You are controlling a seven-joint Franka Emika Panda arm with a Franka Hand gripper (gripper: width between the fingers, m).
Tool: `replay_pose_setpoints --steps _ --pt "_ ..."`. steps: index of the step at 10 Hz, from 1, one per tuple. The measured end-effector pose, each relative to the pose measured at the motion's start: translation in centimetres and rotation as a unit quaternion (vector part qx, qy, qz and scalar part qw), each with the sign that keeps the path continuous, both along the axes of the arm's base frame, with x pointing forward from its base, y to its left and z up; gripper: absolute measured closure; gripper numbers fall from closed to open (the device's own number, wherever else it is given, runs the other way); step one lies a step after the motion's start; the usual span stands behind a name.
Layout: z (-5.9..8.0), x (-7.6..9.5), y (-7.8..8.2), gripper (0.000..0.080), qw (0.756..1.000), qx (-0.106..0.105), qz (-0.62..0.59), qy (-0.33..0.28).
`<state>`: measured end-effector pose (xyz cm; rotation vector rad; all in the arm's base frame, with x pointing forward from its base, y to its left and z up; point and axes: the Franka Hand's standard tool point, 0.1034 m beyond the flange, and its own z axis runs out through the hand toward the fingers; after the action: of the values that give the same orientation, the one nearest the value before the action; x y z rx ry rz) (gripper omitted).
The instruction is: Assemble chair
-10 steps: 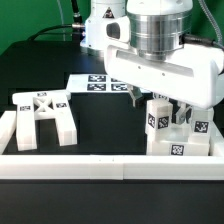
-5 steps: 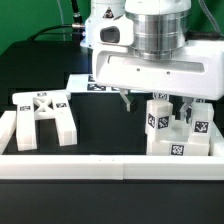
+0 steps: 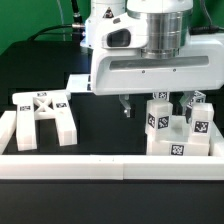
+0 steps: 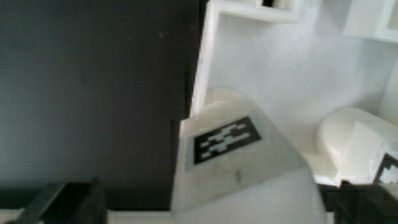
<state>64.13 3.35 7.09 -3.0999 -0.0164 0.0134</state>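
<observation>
The chair lies in parts. A white leg frame [image 3: 40, 115] with a cross brace lies at the exterior view's left. A cluster of tagged white blocks and slabs [image 3: 178, 140] stands at the right against the border wall. My gripper [image 3: 158, 106] hangs open just above that cluster, its grey fingers [image 3: 125, 105] on either side of an upright tagged block [image 3: 158, 118]. In the wrist view the gripper [image 4: 222, 207] is open, with a tilted tagged block [image 4: 231, 150] between the two fingers. It holds nothing.
A low white border wall [image 3: 100, 166] runs along the front and up the left side. The marker board [image 3: 78, 82] lies behind, mostly hidden by the arm. Black table surface [image 3: 100, 120] lies between the leg frame and the block cluster.
The gripper has turned in place over the block cluster, hiding more of the marker board. The chair parts have not moved.
</observation>
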Motion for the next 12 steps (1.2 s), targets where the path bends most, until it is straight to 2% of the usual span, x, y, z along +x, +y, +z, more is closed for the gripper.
replay_pose_setpoints --steps 1,4,6,9,12 --pt "0.00 0.01 -0.12 0.0150 0.998 -0.004 0.056 -0.002" --pt "-0.02 0.01 -0.19 0.0163 0.998 -0.006 0.069 -0.002" --pt "-0.03 0.01 -0.19 0.0511 0.999 -0.006 0.047 -0.002" --pt "-0.06 0.00 -0.18 0.0510 1.000 -0.006 -0.004 0.000" --pt "-0.19 0.00 -0.18 0.0510 0.980 0.002 -0.200 0.008"
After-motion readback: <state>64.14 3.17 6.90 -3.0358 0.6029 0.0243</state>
